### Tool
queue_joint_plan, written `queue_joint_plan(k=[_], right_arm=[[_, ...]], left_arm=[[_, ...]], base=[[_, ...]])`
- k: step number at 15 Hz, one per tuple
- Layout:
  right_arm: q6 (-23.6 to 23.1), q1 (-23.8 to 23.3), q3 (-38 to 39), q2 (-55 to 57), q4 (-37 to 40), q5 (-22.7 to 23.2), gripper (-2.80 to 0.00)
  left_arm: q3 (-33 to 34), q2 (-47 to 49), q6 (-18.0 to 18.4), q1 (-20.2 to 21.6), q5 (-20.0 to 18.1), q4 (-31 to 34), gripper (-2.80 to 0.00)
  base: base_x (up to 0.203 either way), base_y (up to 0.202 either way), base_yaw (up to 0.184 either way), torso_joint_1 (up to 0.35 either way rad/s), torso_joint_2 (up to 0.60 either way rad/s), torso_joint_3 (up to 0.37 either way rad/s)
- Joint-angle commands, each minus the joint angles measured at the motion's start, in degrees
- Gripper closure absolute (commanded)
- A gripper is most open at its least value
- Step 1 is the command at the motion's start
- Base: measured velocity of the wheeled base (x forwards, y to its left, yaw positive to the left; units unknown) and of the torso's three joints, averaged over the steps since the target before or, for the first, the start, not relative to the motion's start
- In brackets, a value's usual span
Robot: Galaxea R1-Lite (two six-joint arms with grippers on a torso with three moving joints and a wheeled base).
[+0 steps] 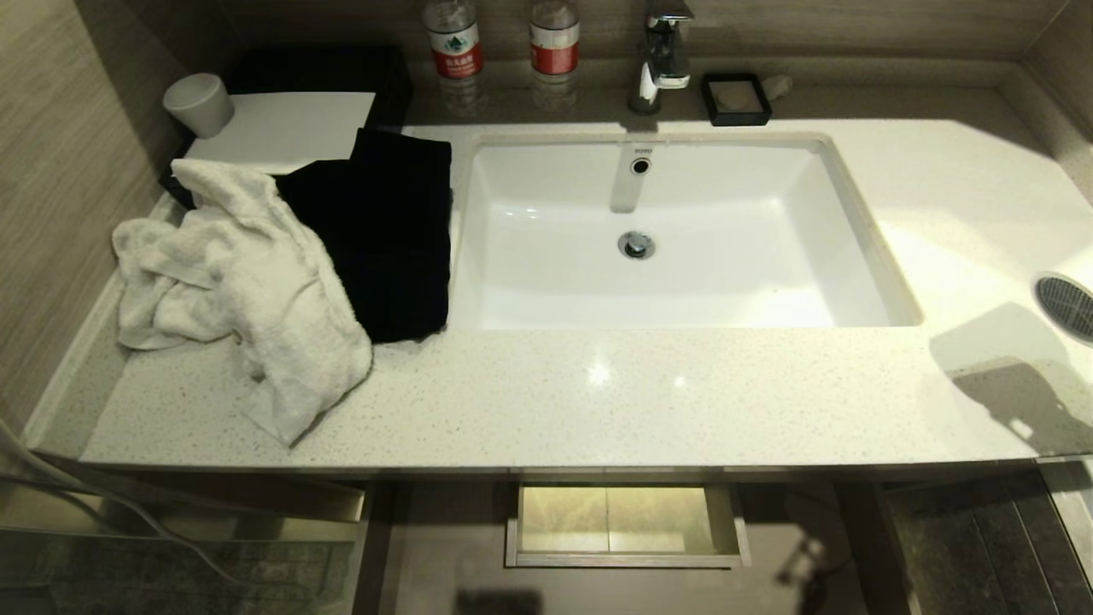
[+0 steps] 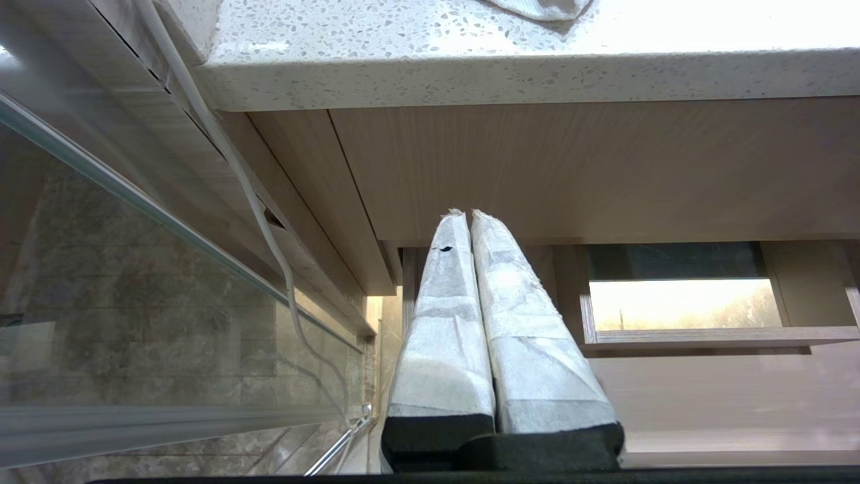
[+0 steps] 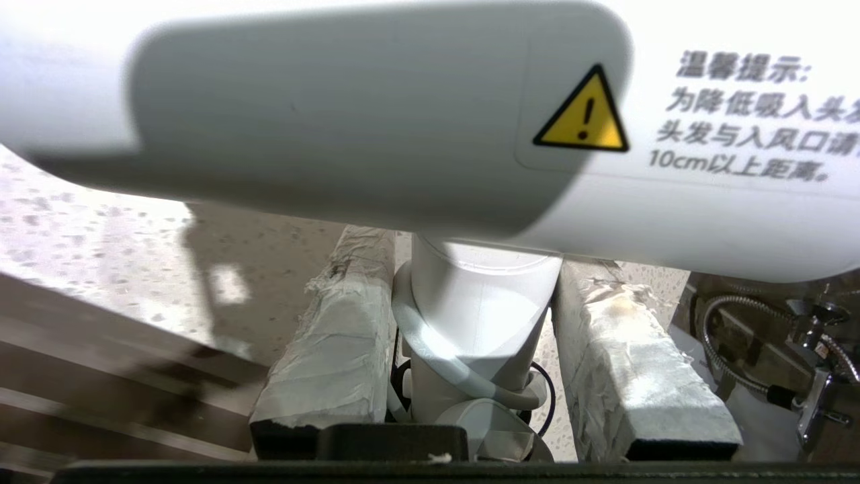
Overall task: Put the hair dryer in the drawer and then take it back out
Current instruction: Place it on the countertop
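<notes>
Wood-grain drawer (image 1: 628,559) stands pulled out beneath the countertop (image 1: 598,393), nothing visible inside. The right gripper (image 3: 470,323) clamps the white hair dryer (image 3: 403,121) by its handle, barrel crosswise past the fingertips, warning label showing, cord looped round the handle. Left gripper (image 2: 465,215) pressed closed, empty
</notes>
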Motion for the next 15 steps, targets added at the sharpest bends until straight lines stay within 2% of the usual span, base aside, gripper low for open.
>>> queue_joint_plan(k=[1, 7, 12, 15], right_arm=[[-0.96, -0.44, -2.67, 6.12, 0.13, 0.11, 0.0], [-4.64, -0.53, -12.48, 20.26, 0.45, 0.67, 0.0], [-5.12, -0.32, -20.52, 29.73, 1.71, 1.22, 0.0], [-5.18, -0.18, -22.42, 31.5, 2.08, 1.32, 0.0]], left_arm=[[0.0, -0.09, -0.01, 0.0, 0.0, -0.03, 0.0], [0.0, 0.0, -0.01, 0.0, 0.0, -0.03, 0.0], [0.0, 0.0, -0.01, 0.0, 0.0, -0.03, 0.0], [0.0, 0.0, -0.01, 0.0, 0.0, -0.03, 0.0]], base=[[0.0, 0.0, 0.0, 0.0, 0.0, 0.0], [0.0, 0.0, 0.0, 0.0, 0.0, 0.0], [0.0, 0.0, 0.0, 0.0, 0.0, 0.0], [0.0, 0.0, 0.0, 0.0, 0.0, 0.0]])
